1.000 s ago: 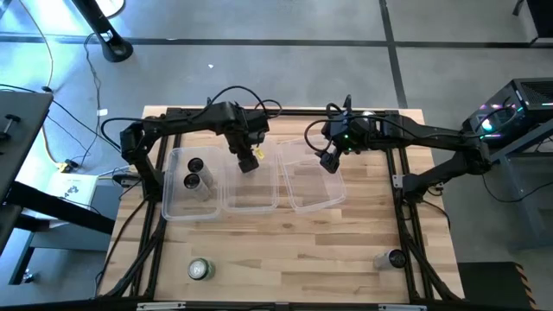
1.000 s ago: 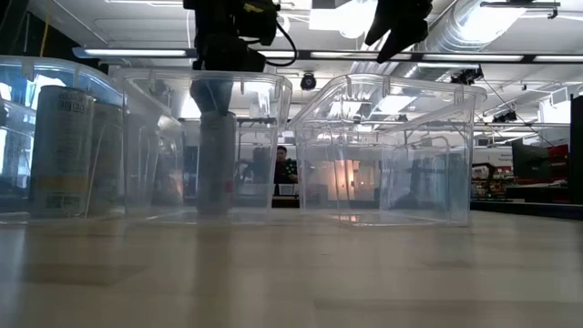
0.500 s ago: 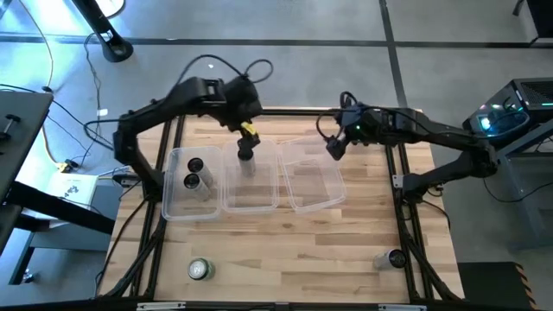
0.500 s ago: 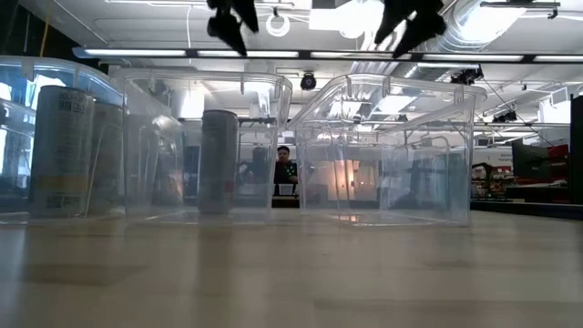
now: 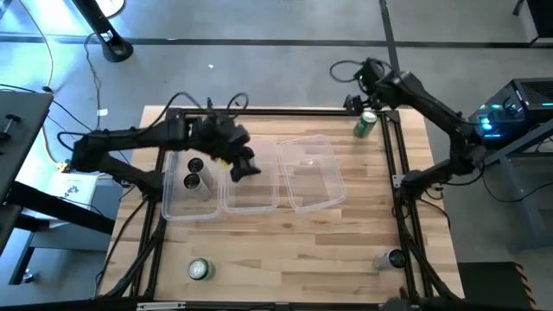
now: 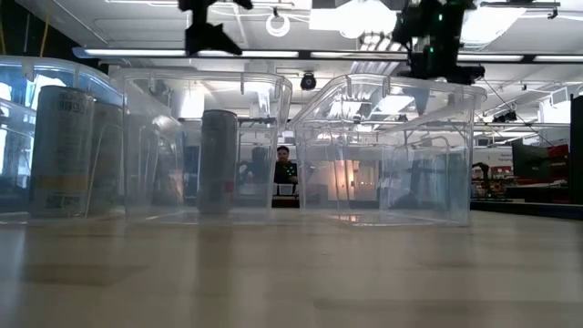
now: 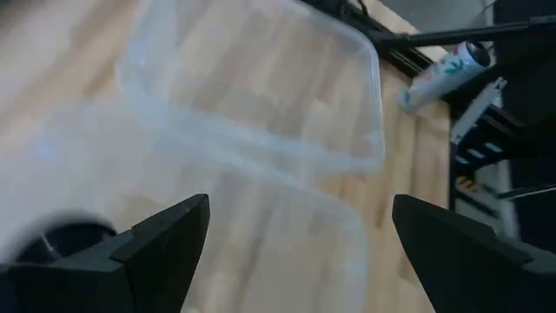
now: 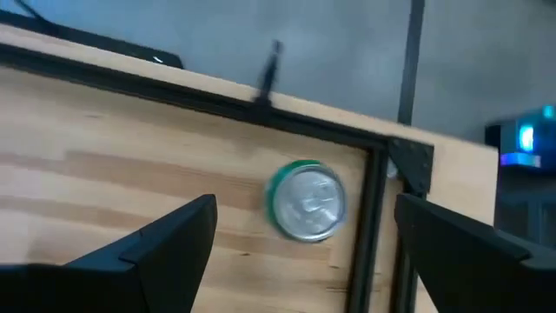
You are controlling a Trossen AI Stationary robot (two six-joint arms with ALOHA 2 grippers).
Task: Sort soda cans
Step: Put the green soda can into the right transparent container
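Observation:
Three clear tubs stand in a row mid-table. The left tub [image 5: 177, 203] holds two upright soda cans [image 5: 193, 173]. One pale can [image 6: 219, 161] stands in the middle tub [image 5: 259, 197]. The right tub [image 5: 313, 177] holds none. A green can [image 5: 365, 123] stands by the far right corner. Another green can [image 5: 200, 269] is near the front left, and a pale one with a dark top [image 5: 393, 258] near the front right. My left gripper [image 5: 243, 168] hangs open over the middle tub. My right gripper [image 8: 304, 252] is open above the far green can [image 8: 306, 200].
A black metal frame [image 5: 396, 151] runs around the tabletop, and one of its bars passes right beside the far green can. Bare wood lies between the tubs and the table's near edge. A person [image 6: 284, 169] shows far behind the tubs.
My left gripper has risen out of the middle tub, away from the pale can, and tipped up toward level; the can stays upright there. My right gripper has swung from over the right tub toward the table's far right corner, above the green can.

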